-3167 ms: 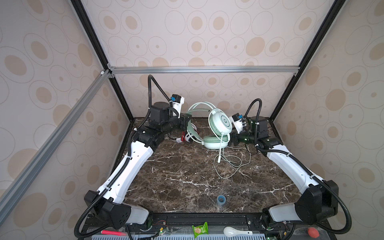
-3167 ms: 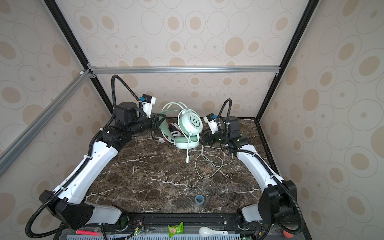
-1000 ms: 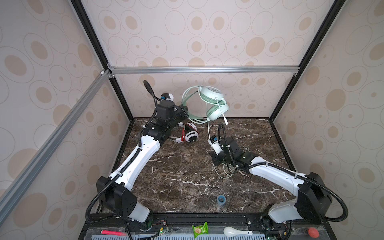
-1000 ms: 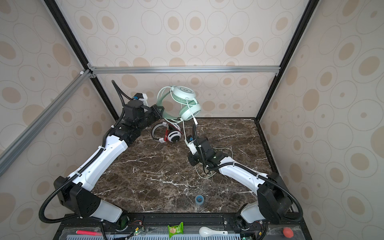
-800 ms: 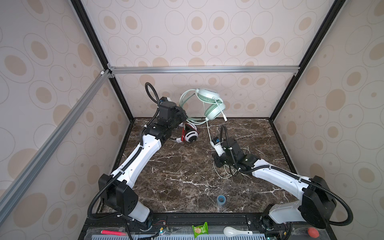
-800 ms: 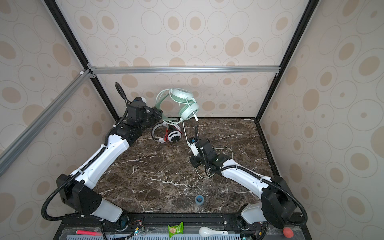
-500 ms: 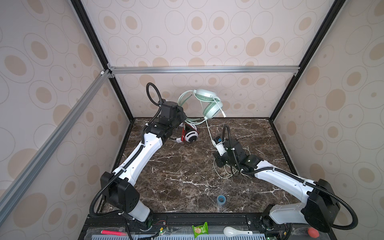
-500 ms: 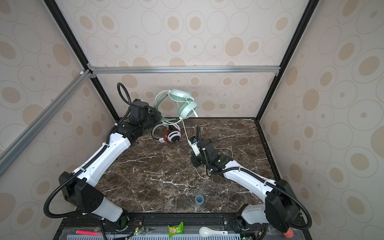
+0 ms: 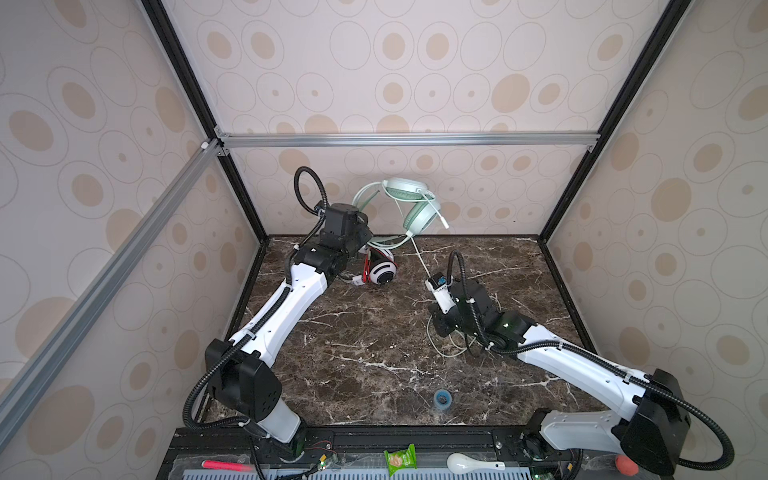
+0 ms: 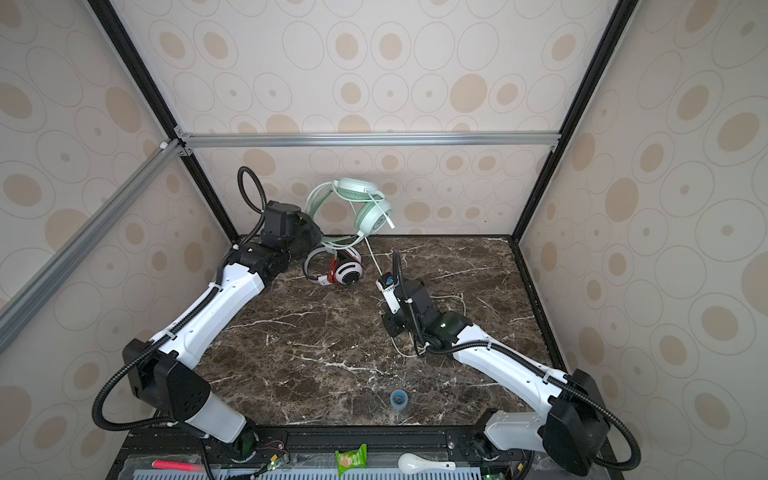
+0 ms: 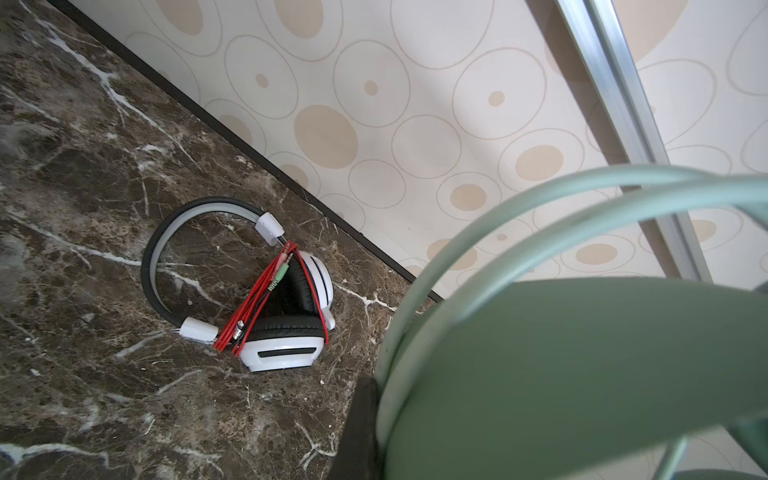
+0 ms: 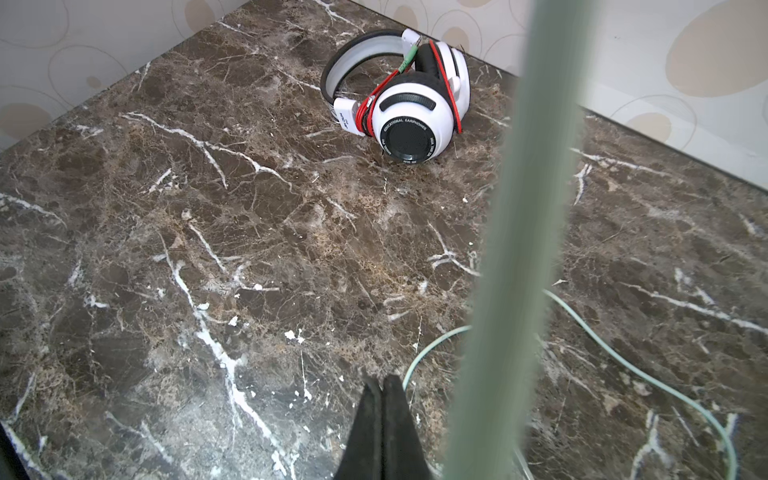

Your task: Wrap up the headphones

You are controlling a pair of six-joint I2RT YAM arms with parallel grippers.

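- L gripper (image 10: 319, 240) is clamped on the headband of the pale mint green over-ear headphones (image 9: 420, 216). It holds them up in the air at the back of the cell, close to the rear wall. Both ear cups hang clear of the dark brown marble tabletop (image 9: 374, 340).
- L wrist view: the mint headband (image 11: 582, 365) fills the near side, blurred, w/ one dark finger (image 11: 358, 415) against it.
- Matching mint cord (image 9: 420, 259) runs taut from the lower cup down to the R arm's wrist. The rest lies in loose loops on the marble under and beside that arm.
- R gripper (image 12: 382, 399) has its jaws pressed together, tips well above the marble, right of centre. The cord passes close by its camera as a thick blurred band (image 12: 523, 208). Can't tell whether it's pinched betw. the fingers.
- White over-ear headphones w/ black ear pads and grey headband (image 11: 286, 345) lie on the marble near the back wall, just beside the L arm's wrist and apart from the lifted mint pair.
- Thin red cord (image 11: 249, 307) is wound round the white pair's two cups, which lean against each other. Its plugs sit at the top of the winding.
- Small blue ring-shaped item (image 9: 442, 399) sits near the front edge, well apart from both pairs.
- Front ledge, off the marble — green snack packet (image 9: 400, 459), white spoon (image 9: 465, 461), pink-red pen (image 9: 226, 465).
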